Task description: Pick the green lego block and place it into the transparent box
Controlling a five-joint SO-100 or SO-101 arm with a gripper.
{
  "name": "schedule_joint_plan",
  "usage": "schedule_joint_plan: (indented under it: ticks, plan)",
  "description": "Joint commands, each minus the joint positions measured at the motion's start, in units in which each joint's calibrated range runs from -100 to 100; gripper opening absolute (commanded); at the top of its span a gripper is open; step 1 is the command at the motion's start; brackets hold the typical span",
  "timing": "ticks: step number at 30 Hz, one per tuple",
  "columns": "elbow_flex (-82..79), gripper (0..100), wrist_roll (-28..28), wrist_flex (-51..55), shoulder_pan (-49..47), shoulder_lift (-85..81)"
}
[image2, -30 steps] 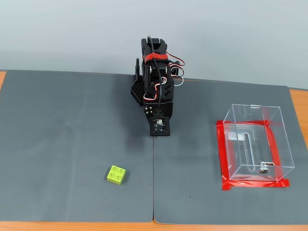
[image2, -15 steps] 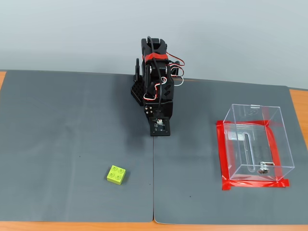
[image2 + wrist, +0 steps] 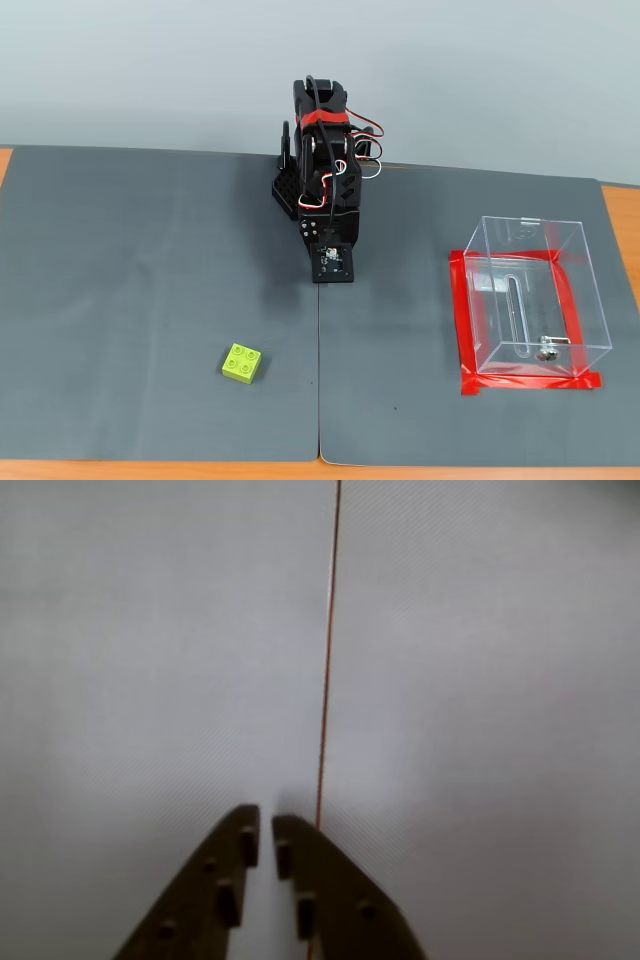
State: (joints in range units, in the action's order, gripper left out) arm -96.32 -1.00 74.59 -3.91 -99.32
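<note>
Green lego block (image 3: 243,363) lies ahead and left of my hand (image 3: 266,837) in the fixed view; my hand is nearly closed, empty.

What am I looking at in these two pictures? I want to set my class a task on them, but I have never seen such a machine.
The black machine is a small robot arm, folded up at the back of a grey mat. The fixed view looks at the table from the front. The wrist view comes from a camera on the arm, looking down past its gripper; the jaws are nearly together and hold nothing. The thin line there is the seam between two mats. On the mat, in the fixed view, lie the green lego block on the left and the transparent box, ringed with red tape, on the right. The box holds no block.
</note>
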Motion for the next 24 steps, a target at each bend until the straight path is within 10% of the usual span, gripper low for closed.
schedule_joint_plan:
  ticks: [1, 24]
  plan:
    - [3.9, 2, -0.1, -0.5, 0.1, 0.7]
    - [25.0, 2, 0.2, -14.5, 1.0, 37.6]
